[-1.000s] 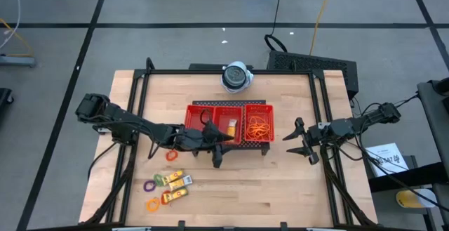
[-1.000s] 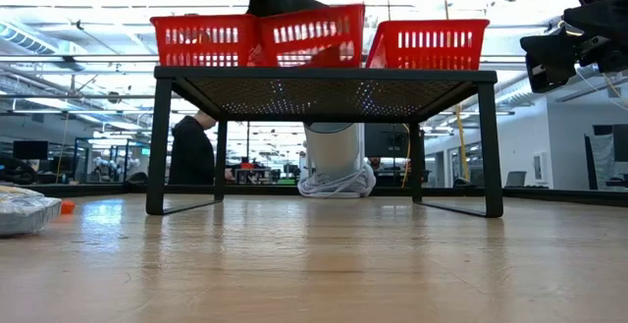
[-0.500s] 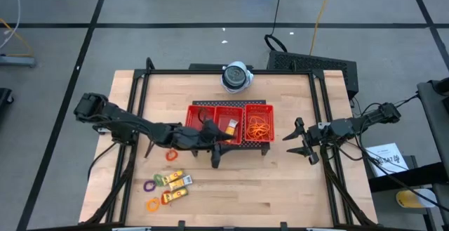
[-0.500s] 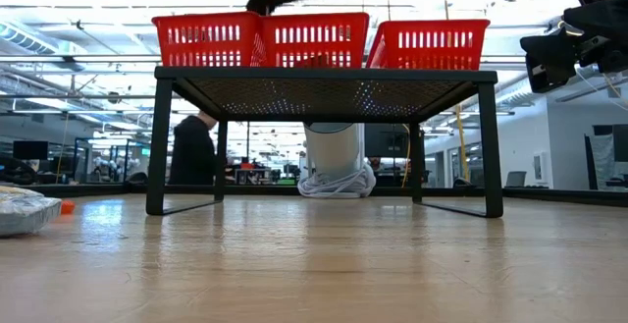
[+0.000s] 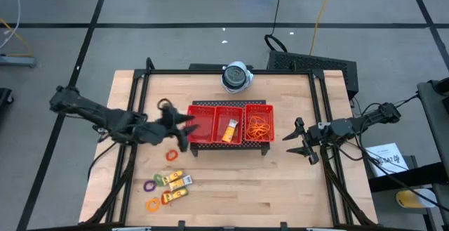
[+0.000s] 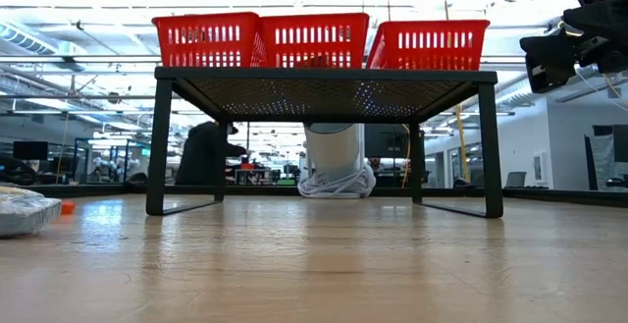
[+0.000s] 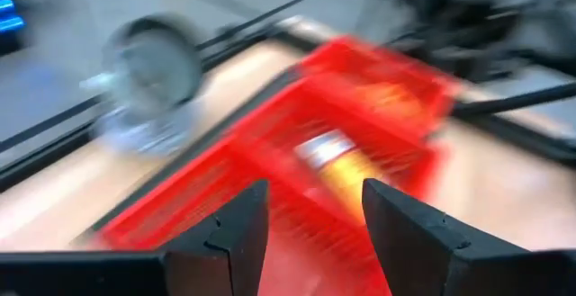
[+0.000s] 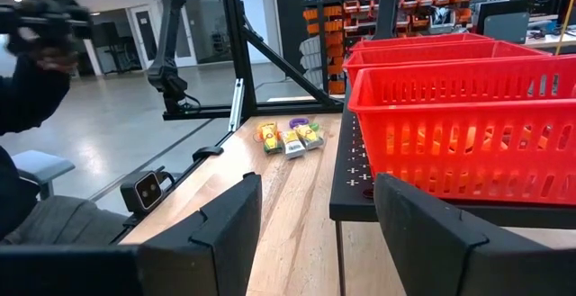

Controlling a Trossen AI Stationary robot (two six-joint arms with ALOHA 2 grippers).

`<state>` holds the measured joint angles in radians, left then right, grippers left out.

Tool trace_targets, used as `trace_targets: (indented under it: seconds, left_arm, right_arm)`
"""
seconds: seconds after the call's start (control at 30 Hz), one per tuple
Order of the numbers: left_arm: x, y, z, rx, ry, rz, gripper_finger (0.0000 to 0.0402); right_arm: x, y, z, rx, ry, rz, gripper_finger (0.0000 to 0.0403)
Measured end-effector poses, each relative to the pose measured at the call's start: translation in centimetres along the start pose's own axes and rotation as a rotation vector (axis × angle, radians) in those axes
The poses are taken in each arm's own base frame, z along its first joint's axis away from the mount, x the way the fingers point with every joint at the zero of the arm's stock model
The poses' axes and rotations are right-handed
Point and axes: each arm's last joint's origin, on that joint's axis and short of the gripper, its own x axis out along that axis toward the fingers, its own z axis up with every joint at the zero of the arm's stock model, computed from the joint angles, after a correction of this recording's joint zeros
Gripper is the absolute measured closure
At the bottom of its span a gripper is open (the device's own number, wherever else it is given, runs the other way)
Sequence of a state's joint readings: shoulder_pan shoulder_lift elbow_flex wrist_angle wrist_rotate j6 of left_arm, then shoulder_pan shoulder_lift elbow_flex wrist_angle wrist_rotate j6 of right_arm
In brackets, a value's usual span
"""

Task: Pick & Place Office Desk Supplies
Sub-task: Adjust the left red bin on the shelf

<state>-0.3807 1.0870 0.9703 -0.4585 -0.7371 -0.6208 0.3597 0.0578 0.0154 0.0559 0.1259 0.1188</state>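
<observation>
Yellow packets [image 5: 175,182] (plus rings [image 5: 150,186]) on table.

Wooden counter [image 5: 231,182] on grey floor. Three red mesh baskets sit side by side on a black perforated stand [image 6: 324,92] near the counter's middle. Round white-grey device [image 5: 236,76] at the counter's far edge, behind the baskets; cable coiled at its base in the low view. Person in dark clothing [image 6: 208,153] in the room beyond.

Two dark, slim jointed arms; each tool [image 8: 310,233] has two matte black, seemingly angular fingers.
</observation>
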Motion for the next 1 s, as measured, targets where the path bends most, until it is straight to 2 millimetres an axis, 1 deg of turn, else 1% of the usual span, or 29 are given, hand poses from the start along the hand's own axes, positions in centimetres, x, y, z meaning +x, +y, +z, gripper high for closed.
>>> trace_targets:
  seconds: [0.13, 0.2, 0.3, 0.63, 0.77, 0.9, 1.0]
  left_arm:
    - [-2.4, 2.0, -1.3, -0.074, 0.041, 0.145, 0.0213]
    - [-3.0, 2.6, -2.1, -0.101, 0.064, 0.201, 0.0213]
    - [-3.3, 3.2, -3.1, -0.140, 0.082, 0.264, 0.0213]
    - [-1.6, 4.0, -6.7, -0.224, 0.094, 0.314, 0.0213]
    - [-1.1, 4.2, -7.3, -0.247, 0.084, 0.314, 0.0213]
    - [-0.5, 4.1, -7.4, -0.271, 0.077, 0.300, 0.0213]
    - [0.2, 3.6, -7.3, -0.257, 0.079, 0.272, 0.0213]
  right_arm:
    - [0.0, 0.0, 0.0, 0.000, -0.001, 0.000, 0.0197]
    - [0.0, 0.0, 0.0, 0.000, 0.000, 0.000, 0.0197]
    - [0.0, 0.0, 0.0, 0.000, -0.001, 0.000, 0.0197]
    - [0.0, 0.0, 0.0, 0.000, -0.001, 0.000, 0.0197]
    - [0.0, 0.0, 0.0, 0.000, 0.000, 0.000, 0.0197]
    - [0.0, 0.0, 0.0, 0.000, -0.001, 0.000, 0.0197]
    - [0.0, 0.0, 0.0, 0.000, -0.001, 0.000, 0.0197]
